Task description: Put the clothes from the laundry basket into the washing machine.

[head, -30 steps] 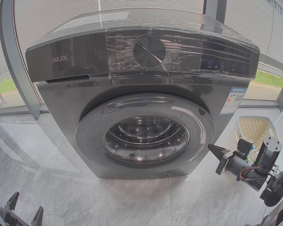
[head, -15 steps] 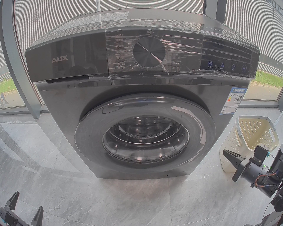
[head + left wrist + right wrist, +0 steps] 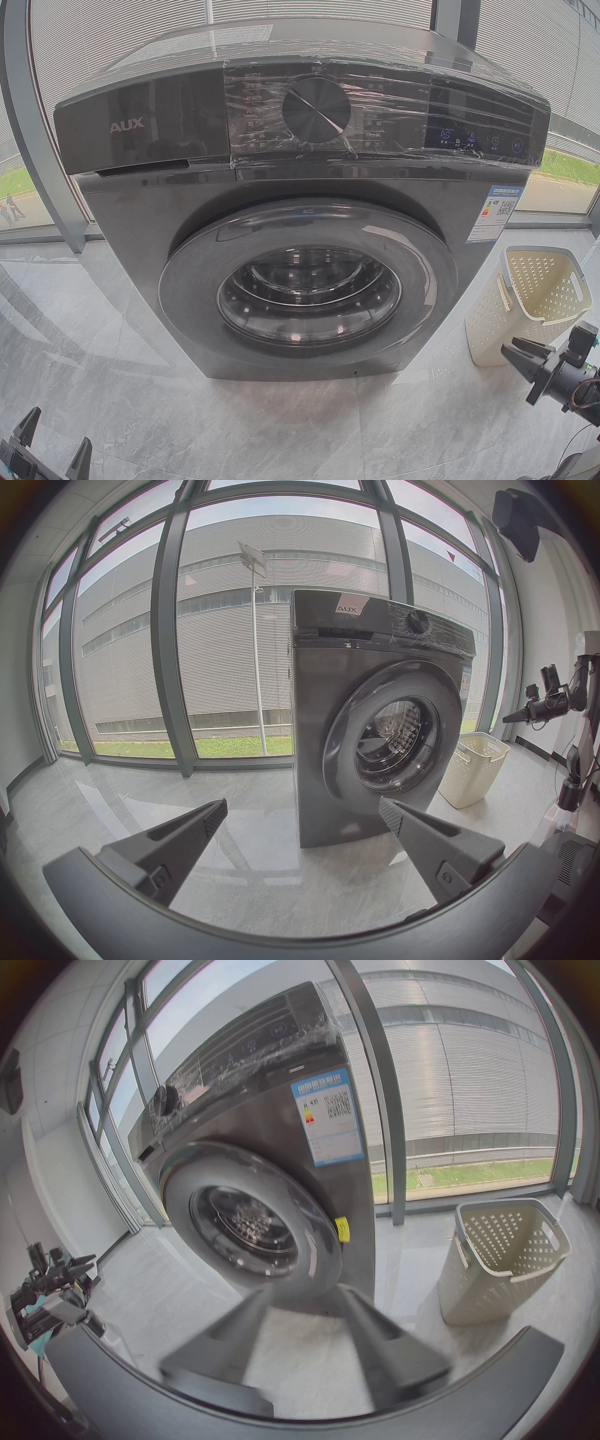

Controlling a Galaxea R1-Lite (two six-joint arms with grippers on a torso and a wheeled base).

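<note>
A big dark grey metal washing machine [image 3: 300, 206] stands on the shiny grey stone floor [image 3: 187, 412]. Its round door with a glass window [image 3: 309, 294] is closed. Crinkly clear plastic wrap covers the round black knob [image 3: 316, 109]. White letters sit on the top front, and there is a blue and white paper sticker [image 3: 497, 212]. A cream plastic laundry basket [image 3: 531, 300] full of little holes stands just beside the machine, on its right. The right gripper [image 3: 515, 351] hangs near the basket, jaws partly open and holding nothing. The left gripper [image 3: 301, 805] is low on the left, jaws wide open and holding nothing.
</note>
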